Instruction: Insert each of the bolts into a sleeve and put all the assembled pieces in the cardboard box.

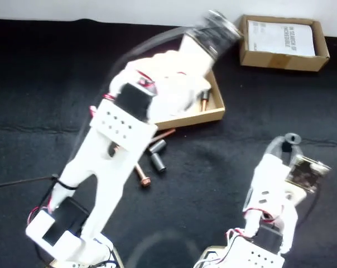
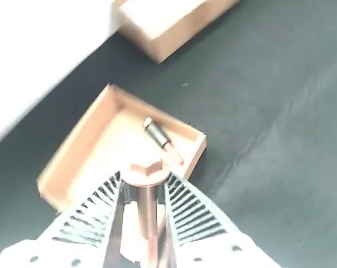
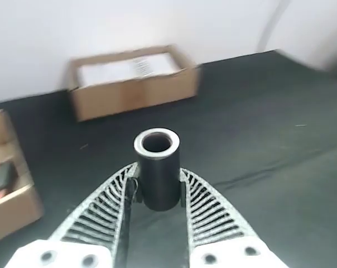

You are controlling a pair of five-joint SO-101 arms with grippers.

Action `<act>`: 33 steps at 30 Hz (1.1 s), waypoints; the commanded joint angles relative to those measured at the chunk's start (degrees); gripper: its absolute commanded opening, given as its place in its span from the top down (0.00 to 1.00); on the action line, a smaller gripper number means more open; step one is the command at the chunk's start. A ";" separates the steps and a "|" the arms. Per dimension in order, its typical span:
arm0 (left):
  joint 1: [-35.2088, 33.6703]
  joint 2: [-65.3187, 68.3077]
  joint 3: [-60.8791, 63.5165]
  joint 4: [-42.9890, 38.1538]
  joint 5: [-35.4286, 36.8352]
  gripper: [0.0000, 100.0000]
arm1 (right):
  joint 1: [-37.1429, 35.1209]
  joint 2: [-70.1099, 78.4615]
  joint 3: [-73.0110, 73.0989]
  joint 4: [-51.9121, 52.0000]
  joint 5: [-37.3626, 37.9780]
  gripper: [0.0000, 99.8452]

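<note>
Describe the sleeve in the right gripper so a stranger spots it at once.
Find the right gripper, above the black table. It clamps a dark sleeve, open end clear of the fingers. The other two sleeves lie loose on the table beside a bolt.

My left arm (image 1: 121,139) lies across the near-left side of the open cardboard box (image 1: 197,118), closing that approach, and loose sleeves (image 1: 158,162) and loose bolts (image 1: 143,177) litter the cloth just before its near wall. Inside, one assembled piece (image 2: 160,138) lies along a wall near a corner, the rest of the floor bare beneath my left gripper (image 2: 144,180) and its bolt (image 2: 147,223). Between that box and my right gripper (image 3: 157,170), which grips a sleeve (image 3: 157,162), the black cloth (image 1: 224,162) is open, and the second box (image 1: 283,42) stands well apart at the far edge.
</note>
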 commanded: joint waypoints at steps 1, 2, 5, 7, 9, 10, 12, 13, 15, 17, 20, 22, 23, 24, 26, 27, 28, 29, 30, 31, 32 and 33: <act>-1.98 -3.12 -1.19 2.11 12.22 0.99 | -11.74 -0.92 8.48 2.77 0.09 0.99; -1.89 -3.12 -1.19 2.81 14.24 0.99 | -15.16 -0.92 8.48 2.95 0.09 0.99; -0.92 -2.68 -0.31 3.25 15.91 0.99 | -24.57 -0.92 8.40 2.95 0.09 0.99; 0.66 -3.47 2.68 3.43 15.91 0.99 | -29.32 -0.92 8.40 2.95 0.09 0.99; 1.54 -5.05 4.97 4.75 16.00 0.99 | -32.57 -0.92 8.40 2.95 0.09 0.99; 1.45 -6.37 5.85 5.54 16.18 0.99 | -33.63 -0.92 8.40 2.95 0.09 0.99; 1.45 -9.01 8.84 5.19 16.26 0.99 | -34.77 -0.92 8.40 2.95 0.09 0.99; 1.45 -10.51 10.59 3.78 16.26 0.99 | -34.95 -0.92 8.40 2.95 0.09 0.99; 1.45 -13.67 14.64 -1.85 16.97 0.99 | -35.03 -0.92 8.40 2.95 0.09 0.99; 1.45 -17.19 20.09 -10.20 20.57 0.99 | -35.12 -0.92 8.40 2.95 0.09 0.99; 1.98 -22.81 30.99 -26.20 21.89 0.99 | -35.12 -0.92 8.40 2.95 0.09 0.99; 3.30 -26.51 39.43 -37.19 21.89 0.99 | -35.12 -0.92 8.40 2.95 0.09 0.99; 3.91 -28.18 43.82 -42.64 21.89 0.99 | -35.12 -0.92 8.40 2.95 0.09 0.99; 4.44 -29.58 47.78 -47.38 21.89 0.99 | -35.12 -0.92 8.40 2.95 0.09 0.99; 5.58 -31.87 54.02 -54.42 21.98 0.99 | -35.12 -0.92 8.40 2.95 0.09 0.99; 6.20 -32.66 56.13 -56.44 21.98 0.99 | -35.12 -0.92 8.40 2.95 0.09 0.99; 6.73 -33.19 57.54 -57.23 21.98 0.99 | -35.12 -0.92 8.40 2.95 0.09 0.99; 7.16 -33.45 58.33 -57.41 21.98 0.99 | -35.12 -0.92 8.40 2.95 0.09 0.99; 7.69 -33.45 58.68 -57.32 22.07 0.99 | -35.12 -0.92 8.40 2.95 0.09 0.99; 8.22 -33.45 58.95 -57.32 22.07 0.99 | -35.12 -0.92 8.40 2.95 0.09 0.99; 8.66 -33.45 59.12 -57.32 22.07 0.99 | -35.12 -0.92 8.40 2.95 0.09 0.99; 9.10 -33.45 59.47 -57.49 22.15 0.99 | -35.12 -0.92 8.40 2.95 0.09 0.99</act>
